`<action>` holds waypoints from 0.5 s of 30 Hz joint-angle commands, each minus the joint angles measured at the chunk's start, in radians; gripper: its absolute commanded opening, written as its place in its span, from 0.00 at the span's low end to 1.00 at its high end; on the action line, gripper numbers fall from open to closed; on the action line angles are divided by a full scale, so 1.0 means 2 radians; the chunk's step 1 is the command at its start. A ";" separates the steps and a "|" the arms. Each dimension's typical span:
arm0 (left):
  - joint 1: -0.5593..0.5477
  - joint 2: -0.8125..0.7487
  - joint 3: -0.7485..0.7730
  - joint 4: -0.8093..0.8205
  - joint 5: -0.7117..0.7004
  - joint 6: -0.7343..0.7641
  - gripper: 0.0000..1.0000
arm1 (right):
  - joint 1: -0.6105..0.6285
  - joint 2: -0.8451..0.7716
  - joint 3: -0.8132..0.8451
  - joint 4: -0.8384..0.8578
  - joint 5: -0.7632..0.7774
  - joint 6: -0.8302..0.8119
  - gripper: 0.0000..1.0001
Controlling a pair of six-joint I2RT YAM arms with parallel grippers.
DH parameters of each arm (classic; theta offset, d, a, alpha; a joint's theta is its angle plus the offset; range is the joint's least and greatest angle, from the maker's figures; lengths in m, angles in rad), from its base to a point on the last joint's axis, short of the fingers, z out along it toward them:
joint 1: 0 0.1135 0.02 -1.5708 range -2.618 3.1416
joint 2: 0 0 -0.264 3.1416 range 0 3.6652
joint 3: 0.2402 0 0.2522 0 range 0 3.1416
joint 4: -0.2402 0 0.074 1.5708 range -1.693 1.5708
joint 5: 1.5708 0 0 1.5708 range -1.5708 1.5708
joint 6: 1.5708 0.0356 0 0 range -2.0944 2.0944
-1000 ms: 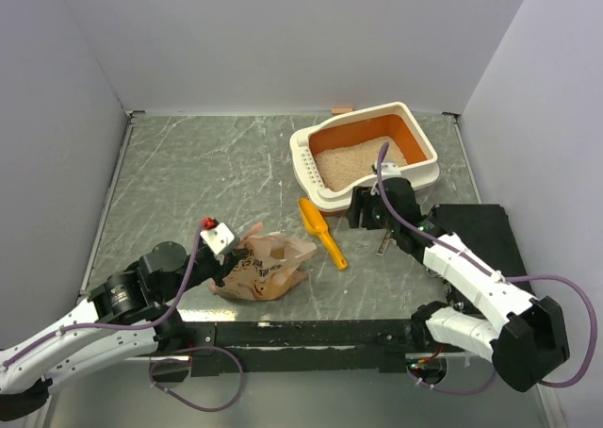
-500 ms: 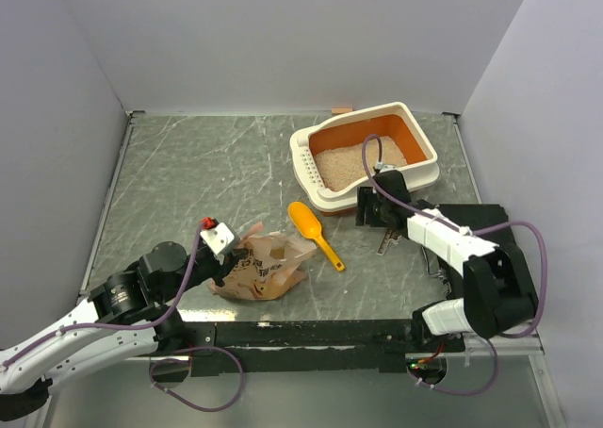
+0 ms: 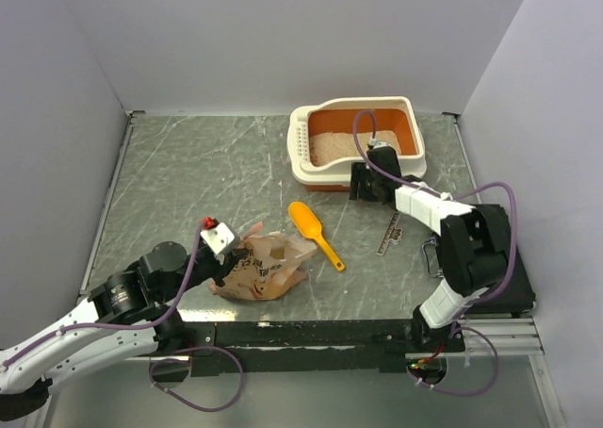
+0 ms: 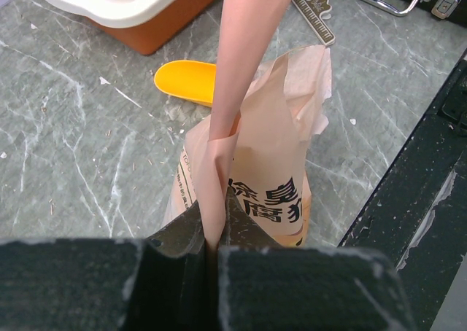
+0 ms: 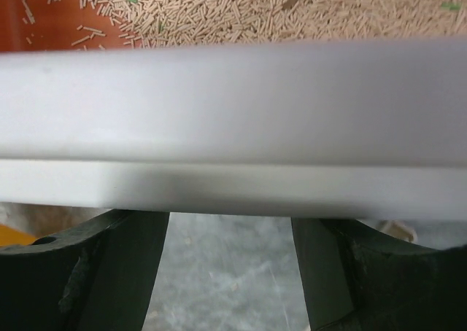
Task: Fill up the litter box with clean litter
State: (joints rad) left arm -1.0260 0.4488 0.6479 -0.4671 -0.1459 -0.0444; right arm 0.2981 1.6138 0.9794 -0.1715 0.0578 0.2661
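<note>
Top external lets us place everything on the bench (image 3: 188, 183): the litter box (image 3: 300, 150) sits at the back, just right of centre, the clean litter (image 3: 330, 148) lying toward its perforated end, while the yellow scoop (image 3: 306, 219) and the crinkled paper bag (image 3: 268, 272) lie nearer the arm bases. Left wrist gives us what that view hides: the left jaws are clenched on a fold of the bag's paper, which rises between them. Right wrist brings us close to the right jaws, spread wide and grasping nothing, with the box's white rim lying across just beyond their tips and short pale pellets of litter on the orange floor past it.
</note>
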 commanded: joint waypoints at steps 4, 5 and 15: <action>0.000 0.000 0.017 0.076 0.022 0.001 0.01 | -0.008 0.031 0.062 0.069 0.003 -0.029 0.73; 0.000 0.000 0.017 0.076 0.027 0.001 0.01 | -0.008 0.024 0.064 0.065 0.001 -0.034 0.74; 0.000 0.007 0.024 0.089 0.049 -0.011 0.01 | -0.004 -0.255 -0.056 0.028 -0.233 -0.026 0.78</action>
State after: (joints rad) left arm -1.0245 0.4656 0.6479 -0.4496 -0.1062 -0.0460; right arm 0.2916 1.3544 0.9497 -0.1425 -0.1532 0.2256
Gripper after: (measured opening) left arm 0.067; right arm 0.782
